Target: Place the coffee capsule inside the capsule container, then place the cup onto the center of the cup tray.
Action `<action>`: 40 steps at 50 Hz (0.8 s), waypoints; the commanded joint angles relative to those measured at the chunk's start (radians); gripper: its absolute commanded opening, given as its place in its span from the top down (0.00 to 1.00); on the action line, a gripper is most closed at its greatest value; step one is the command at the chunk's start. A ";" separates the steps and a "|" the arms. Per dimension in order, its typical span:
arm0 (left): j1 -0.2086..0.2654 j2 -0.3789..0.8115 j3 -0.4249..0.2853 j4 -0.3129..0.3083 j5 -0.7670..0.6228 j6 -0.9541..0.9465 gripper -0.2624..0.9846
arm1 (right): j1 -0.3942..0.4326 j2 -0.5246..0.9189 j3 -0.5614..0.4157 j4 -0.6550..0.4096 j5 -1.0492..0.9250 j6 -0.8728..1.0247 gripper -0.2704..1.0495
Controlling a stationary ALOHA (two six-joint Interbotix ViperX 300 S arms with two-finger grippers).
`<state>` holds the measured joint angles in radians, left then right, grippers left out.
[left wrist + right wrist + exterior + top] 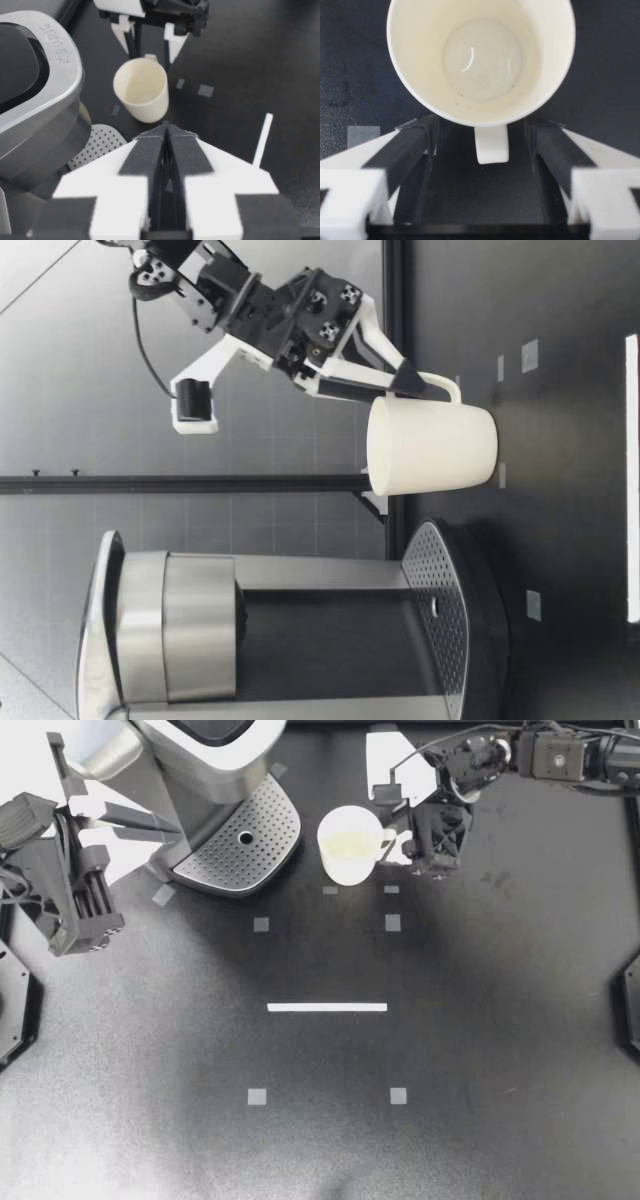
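Your right gripper (400,842) is sitting wide open around the handle (491,145) of the cup (350,844), which is standing just beside the drip tray (243,845). Closing off-centre, you're risking one finger shoving and tipping it.

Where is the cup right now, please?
In the top view, the cup stands on the table, right of the tray, its handle inside my open right claw.
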<state>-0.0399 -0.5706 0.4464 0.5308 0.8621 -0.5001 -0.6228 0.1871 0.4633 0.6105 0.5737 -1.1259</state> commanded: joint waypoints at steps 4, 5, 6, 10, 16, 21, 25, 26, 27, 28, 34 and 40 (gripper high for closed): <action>-0.002 -0.011 -0.008 0.006 -0.015 -0.002 0.69 | 0.005 -0.008 -0.020 0.000 -0.009 -0.002 0.32; -0.002 -0.011 -0.008 0.006 -0.017 -0.002 0.69 | 0.005 -0.005 -0.020 0.000 -0.011 -0.002 0.33; -0.002 -0.009 -0.006 0.006 -0.018 -0.002 0.69 | 0.005 -0.005 -0.020 0.000 -0.012 0.000 0.33; -0.002 -0.009 -0.006 0.006 -0.020 -0.002 0.69 | 0.005 -0.002 -0.020 0.000 -0.018 0.000 0.37; -0.002 -0.009 -0.003 0.006 -0.020 -0.002 0.69 | 0.003 0.000 -0.020 0.000 -0.026 0.000 0.46; -0.002 -0.009 -0.006 0.005 -0.020 -0.002 0.69 | 0.005 -0.002 -0.020 0.000 -0.028 0.002 0.53; -0.002 -0.009 -0.006 0.006 -0.020 -0.002 0.69 | 0.005 -0.006 -0.020 0.000 -0.026 0.003 0.58; -0.002 -0.009 -0.006 0.006 -0.020 -0.002 0.69 | 0.005 -0.006 -0.020 0.000 -0.025 0.003 0.59; -0.002 -0.009 -0.003 0.006 -0.020 -0.002 0.69 | 0.003 -0.008 -0.020 0.000 -0.023 0.003 0.60; -0.002 -0.009 -0.006 0.006 -0.020 -0.003 0.69 | 0.005 -0.009 -0.021 0.000 -0.021 0.005 0.61; -0.002 -0.009 -0.003 0.006 -0.020 -0.003 0.69 | 0.005 -0.021 -0.021 0.006 -0.020 0.009 0.63; -0.002 -0.009 -0.006 0.006 -0.025 -0.009 0.69 | 0.009 -0.038 -0.021 0.012 -0.020 0.011 0.63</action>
<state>-0.0383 -0.5706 0.4541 0.5323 0.8483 -0.5062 -0.6213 0.1994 0.4648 0.6136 0.5538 -1.1152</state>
